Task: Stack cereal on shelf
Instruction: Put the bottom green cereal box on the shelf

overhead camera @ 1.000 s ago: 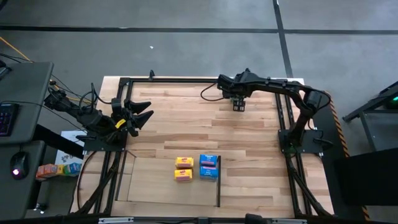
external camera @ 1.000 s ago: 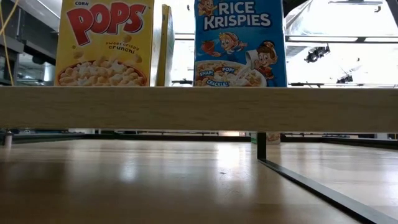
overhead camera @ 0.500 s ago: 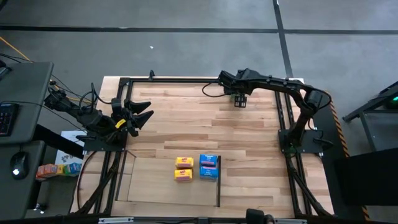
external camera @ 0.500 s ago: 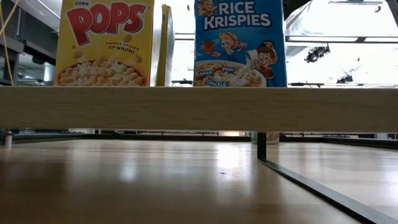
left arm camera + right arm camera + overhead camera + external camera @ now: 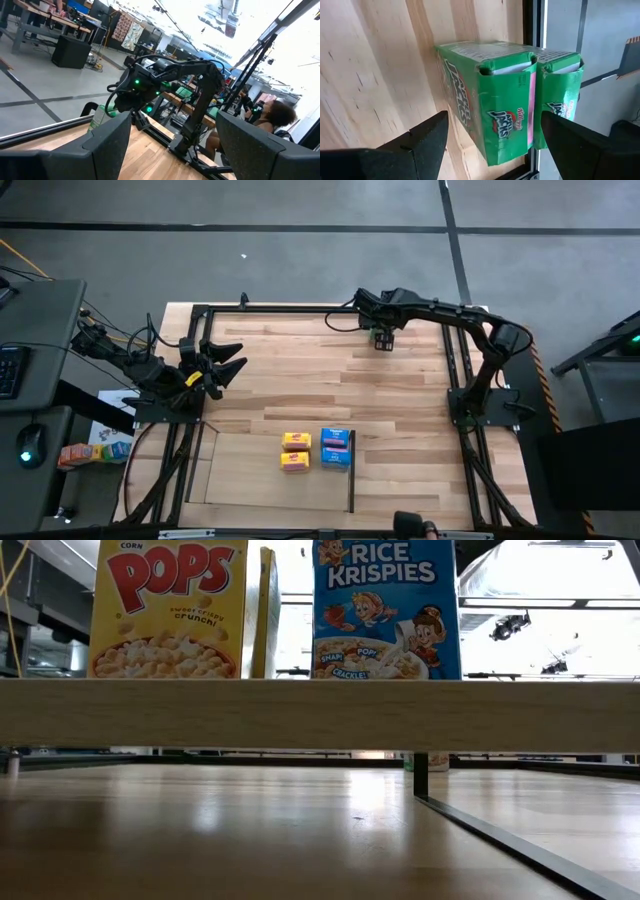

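Two green cereal boxes stand side by side on the table against the black frame rail at the far edge. My right gripper hangs open above them, slanting down, one finger on either side and clear of them. On the pale shelf in the near middle stand two yellow boxes and the blue boxes. The low view shows a yellow front and a blue front. My left gripper waits open at the table's left edge.
A thin black bar runs along the shelf's right side. The large black metal frame borders the table. A wooden ledge crosses the low view. A person sits beyond the table. Bare wood lies in the table's middle.
My right gripper has crept a little toward the table's far edge over the green boxes, staying open. The boxes have kept still.
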Motion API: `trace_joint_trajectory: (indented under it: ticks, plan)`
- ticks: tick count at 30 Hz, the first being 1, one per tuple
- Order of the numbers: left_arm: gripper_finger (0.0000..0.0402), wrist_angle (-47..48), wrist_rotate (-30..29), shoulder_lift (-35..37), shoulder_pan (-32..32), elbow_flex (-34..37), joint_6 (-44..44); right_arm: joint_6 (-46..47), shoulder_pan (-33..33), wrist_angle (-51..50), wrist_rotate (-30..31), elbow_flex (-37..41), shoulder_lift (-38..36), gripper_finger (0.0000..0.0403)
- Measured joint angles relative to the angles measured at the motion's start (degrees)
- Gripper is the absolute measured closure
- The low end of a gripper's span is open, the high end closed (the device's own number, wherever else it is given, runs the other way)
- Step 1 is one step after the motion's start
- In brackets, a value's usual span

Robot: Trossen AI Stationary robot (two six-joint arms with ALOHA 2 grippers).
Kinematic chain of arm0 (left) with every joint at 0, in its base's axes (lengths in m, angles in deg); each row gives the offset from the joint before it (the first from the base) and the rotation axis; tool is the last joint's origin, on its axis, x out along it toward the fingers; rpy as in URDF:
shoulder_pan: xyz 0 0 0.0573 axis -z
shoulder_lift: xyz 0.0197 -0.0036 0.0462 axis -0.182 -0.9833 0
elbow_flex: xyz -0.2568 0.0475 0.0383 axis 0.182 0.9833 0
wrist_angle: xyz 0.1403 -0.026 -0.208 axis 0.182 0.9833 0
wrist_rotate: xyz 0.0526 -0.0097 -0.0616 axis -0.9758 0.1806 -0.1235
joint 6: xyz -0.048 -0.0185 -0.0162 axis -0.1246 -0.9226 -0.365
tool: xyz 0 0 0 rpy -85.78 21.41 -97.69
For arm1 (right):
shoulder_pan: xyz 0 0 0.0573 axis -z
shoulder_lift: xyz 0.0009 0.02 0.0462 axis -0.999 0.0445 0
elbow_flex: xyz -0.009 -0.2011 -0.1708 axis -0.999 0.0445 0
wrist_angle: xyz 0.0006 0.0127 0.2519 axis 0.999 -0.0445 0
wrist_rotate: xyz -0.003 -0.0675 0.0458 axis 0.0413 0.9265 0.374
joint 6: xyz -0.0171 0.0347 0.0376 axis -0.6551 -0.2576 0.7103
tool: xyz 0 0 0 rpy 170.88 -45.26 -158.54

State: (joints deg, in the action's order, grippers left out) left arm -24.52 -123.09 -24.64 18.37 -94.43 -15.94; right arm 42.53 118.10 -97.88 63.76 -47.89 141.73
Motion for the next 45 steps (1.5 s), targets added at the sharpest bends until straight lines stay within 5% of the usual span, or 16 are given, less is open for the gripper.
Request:
trace_joint_trajectory:
  ticks: [45]
  plan:
    - [0.0119, 0.28, 0.0, 0.0, 0.0, 0.0, -0.01, -4.07, 0.11, -0.46, -13.5, -0.07, 0.14, 0.0112]
